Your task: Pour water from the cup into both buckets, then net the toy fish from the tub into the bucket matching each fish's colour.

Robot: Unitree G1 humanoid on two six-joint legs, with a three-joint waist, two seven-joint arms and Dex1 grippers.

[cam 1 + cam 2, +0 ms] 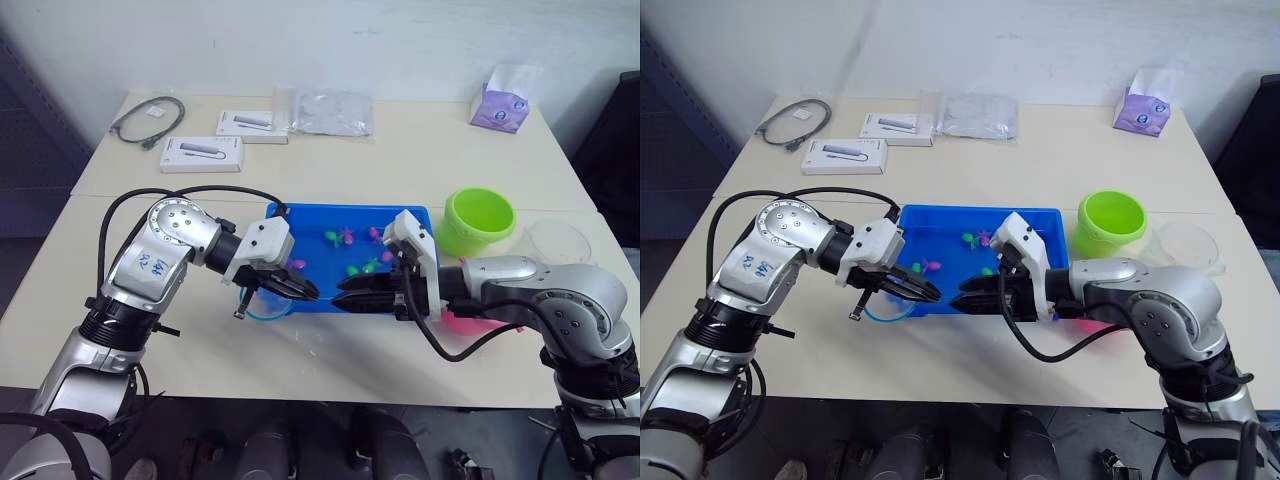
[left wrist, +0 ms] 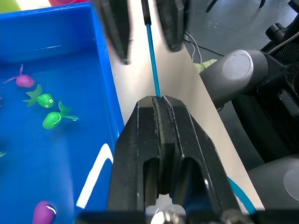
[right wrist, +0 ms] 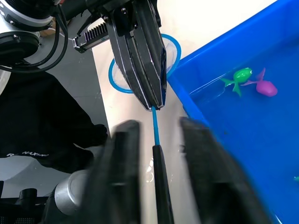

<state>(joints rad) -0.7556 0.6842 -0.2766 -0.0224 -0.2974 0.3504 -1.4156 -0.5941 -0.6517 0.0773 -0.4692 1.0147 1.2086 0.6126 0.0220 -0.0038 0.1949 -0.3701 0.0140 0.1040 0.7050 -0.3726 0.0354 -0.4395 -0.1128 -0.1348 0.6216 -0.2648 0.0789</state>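
I see my left gripper [image 2: 161, 100] clamped on the thin blue shaft of the net [image 3: 155, 125], at the near edge of the blue tub [image 1: 300, 213]. The net's blue hoop [image 3: 117, 79] is held above the table [image 1: 420, 150] just left of the tub's near-left corner, beneath that gripper. My right gripper [image 3: 159, 135] faces the left one tip to tip, its fingers [image 3: 125, 154] spread either side of the stick's dark end without pinching it. Pink and green toy fish [image 2: 46, 99] sit in the tub. The lime green bucket [image 1: 478, 220] stands just right of the tub's far corner, the clear cup [image 1: 556, 240] further right.
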